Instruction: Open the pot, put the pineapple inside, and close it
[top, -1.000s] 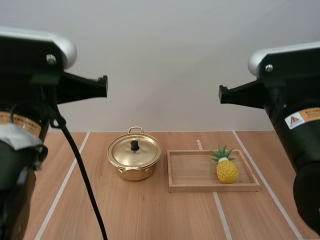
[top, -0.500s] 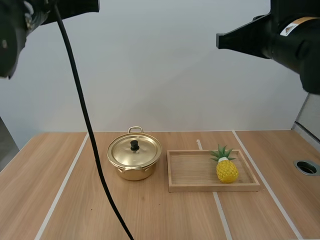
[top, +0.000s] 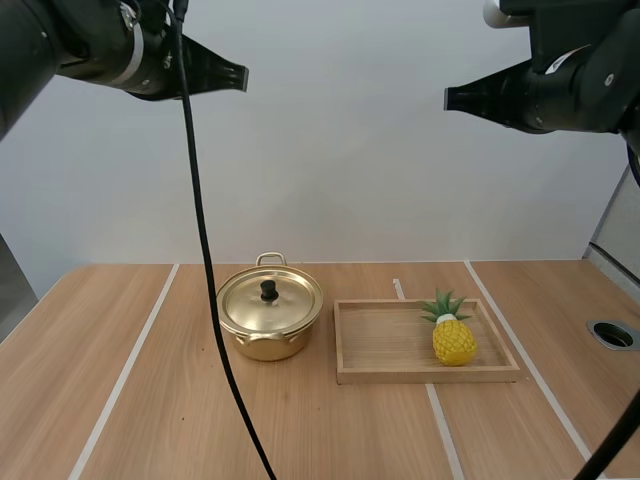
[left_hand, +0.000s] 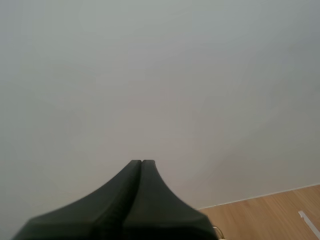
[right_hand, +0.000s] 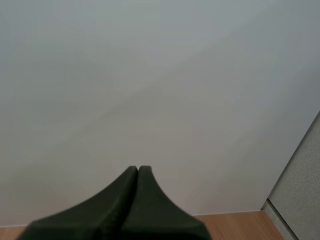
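Left pincer (top: 243, 76) and right pincer (top: 449, 99) hang high, each pressed together on nothing. Unless one parts before reaching the lid (top: 247, 302), it could merely nudge the pot (top: 268, 344) sideways.

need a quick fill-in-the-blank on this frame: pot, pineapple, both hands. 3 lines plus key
1. The lid sits ___ the golden pot.
2. In the high view, the pineapple lies at the ___ end of the wooden tray.
3. The left hand and the right hand are both ___, with nothing between their fingers.

Missing words: on; right; shut
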